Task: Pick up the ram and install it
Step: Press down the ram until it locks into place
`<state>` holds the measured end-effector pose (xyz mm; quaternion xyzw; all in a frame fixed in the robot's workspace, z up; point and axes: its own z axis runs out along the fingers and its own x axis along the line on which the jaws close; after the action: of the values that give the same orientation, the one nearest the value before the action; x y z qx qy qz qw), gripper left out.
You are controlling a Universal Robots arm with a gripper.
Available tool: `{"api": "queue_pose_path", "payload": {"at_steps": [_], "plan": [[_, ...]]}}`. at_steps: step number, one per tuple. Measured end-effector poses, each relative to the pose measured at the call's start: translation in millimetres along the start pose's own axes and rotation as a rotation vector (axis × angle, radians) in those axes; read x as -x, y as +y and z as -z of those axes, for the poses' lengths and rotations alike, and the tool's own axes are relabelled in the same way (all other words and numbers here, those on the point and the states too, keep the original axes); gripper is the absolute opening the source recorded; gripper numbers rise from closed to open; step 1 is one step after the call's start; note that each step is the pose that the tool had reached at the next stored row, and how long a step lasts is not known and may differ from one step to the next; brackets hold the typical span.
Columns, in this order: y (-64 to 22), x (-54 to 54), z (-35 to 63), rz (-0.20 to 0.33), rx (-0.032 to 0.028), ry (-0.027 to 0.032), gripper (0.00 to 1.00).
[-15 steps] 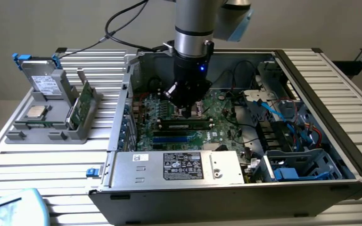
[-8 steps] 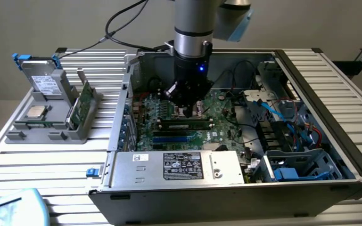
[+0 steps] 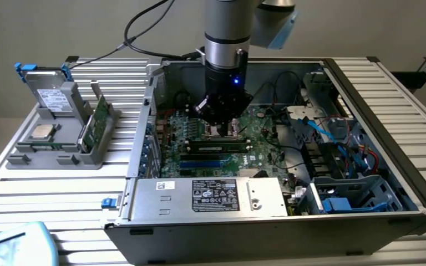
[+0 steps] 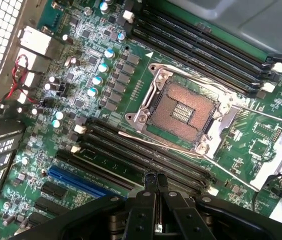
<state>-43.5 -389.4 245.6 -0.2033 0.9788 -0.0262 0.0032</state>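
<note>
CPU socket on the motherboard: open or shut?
Open. The CPU socket has bare contacts exposed, its retention frame swung aside.

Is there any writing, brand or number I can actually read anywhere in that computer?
Only the Dell logo on the motherboard can be read.
Black label on the power supply: print too small.
White sticker beside it: blurred.
Drive label in the grey holder: blurred.
Other motherboard markings: too small.

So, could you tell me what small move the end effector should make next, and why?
Probably ease the end effector down onto the ram and press. It is shut on nothing, and the ram lies along a slot beside the socket. Whether it is fully latched cannot be told, so a gentle push seems the safest step.
</note>
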Motion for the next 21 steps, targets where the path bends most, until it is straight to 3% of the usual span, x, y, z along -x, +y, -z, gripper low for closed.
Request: {"api": "queue_pose_path", "payload": {"at_steps": [14,21], "plan": [[-0.1,0.0,0.0,-0.162,0.0051,0.0034,0.11],[0.2,-2.8,2.3,-0.175,0.0245,-0.0024,0.11]]}}
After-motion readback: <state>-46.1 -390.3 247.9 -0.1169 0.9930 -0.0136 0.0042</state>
